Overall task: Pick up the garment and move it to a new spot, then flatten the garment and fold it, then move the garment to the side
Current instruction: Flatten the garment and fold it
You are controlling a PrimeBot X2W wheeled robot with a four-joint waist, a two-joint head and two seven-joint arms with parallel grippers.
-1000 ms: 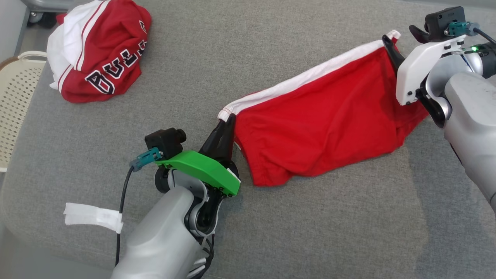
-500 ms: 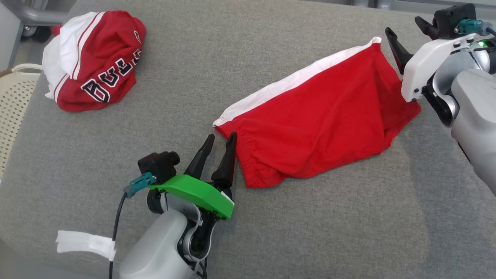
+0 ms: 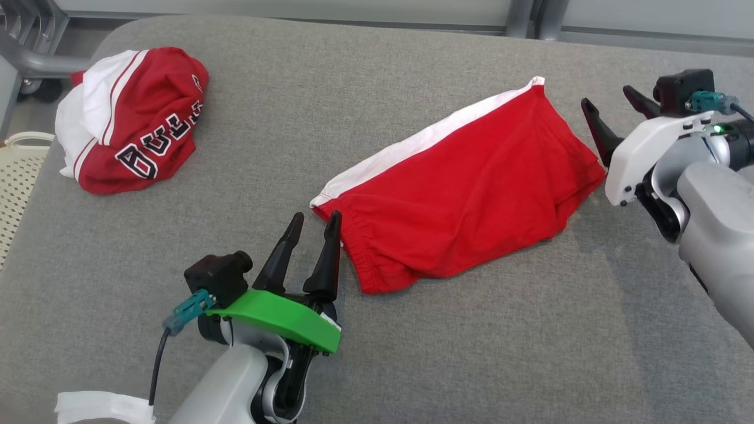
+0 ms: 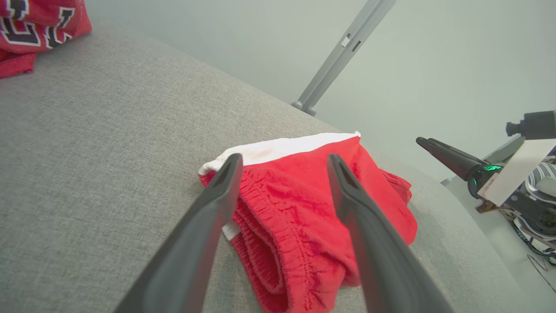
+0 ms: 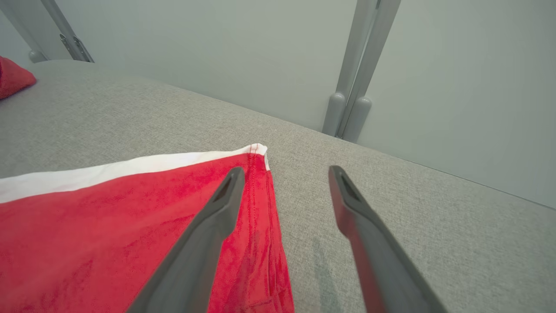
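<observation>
The garment [image 3: 459,188] is a pair of red shorts with a white side stripe, lying spread out on the grey cushion [image 3: 294,106]. My left gripper [image 3: 317,215] is open just short of the waistband corner, touching nothing. In the left wrist view the elastic waistband of the garment [image 4: 304,204] lies beyond and between the open fingers of the left gripper [image 4: 284,157]. My right gripper [image 3: 607,97] is open beside the hem end. In the right wrist view the right gripper [image 5: 286,169] hovers over the hem corner of the garment [image 5: 108,226], holding nothing.
A second, crumpled red-and-white garment with lettering [image 3: 132,135] sits at the far left of the cushion. A cream perforated basket [image 3: 17,182] stands off the left edge. A white strip [image 3: 100,406] lies near my left forearm. Metal posts [image 3: 524,15] rise behind the cushion.
The left gripper opened and let go of the garment's waistband corner, then both grippers drew back a little. The garment settled flat on the cushion. The head camera tilted, shifting the whole picture.
</observation>
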